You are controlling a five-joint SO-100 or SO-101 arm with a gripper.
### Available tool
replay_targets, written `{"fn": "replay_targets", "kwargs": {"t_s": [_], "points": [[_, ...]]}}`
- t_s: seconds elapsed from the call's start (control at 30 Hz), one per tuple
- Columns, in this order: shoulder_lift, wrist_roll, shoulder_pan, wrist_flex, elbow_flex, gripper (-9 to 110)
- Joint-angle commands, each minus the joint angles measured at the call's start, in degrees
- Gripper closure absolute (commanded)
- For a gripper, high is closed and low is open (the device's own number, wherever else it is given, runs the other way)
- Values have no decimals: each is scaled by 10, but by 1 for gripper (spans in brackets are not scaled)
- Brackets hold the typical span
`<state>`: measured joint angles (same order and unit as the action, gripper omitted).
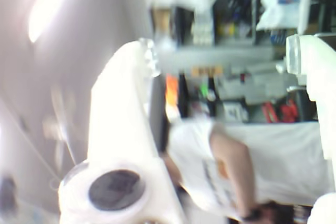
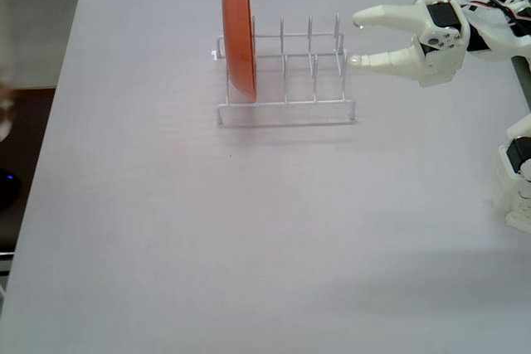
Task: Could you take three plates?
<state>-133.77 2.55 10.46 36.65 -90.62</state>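
One of the three plates shows in the fixed view. In the fixed view my white gripper hangs open at the right end of a white wire rack, its fingertips just short of the rack's last posts and nothing between them. The wrist view is blurred and turned on its side; there the two white fingers stand wide apart and empty, with a room and a person behind them.
An orange plate stands on edge in the rack's leftmost slot; the other slots hold nothing. The rack sits at the back of a pale grey table. The arm's base is at the right edge.
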Motion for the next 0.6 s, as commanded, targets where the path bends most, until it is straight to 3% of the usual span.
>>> {"fn": "replay_targets", "kwargs": {"t_s": [0.0,0.43,0.57], "points": [[-58,-67,-25,35,-44,78],[-206,-89,-48,-22,-280,101],[-262,-95,-44,-23,-338,102]]}}
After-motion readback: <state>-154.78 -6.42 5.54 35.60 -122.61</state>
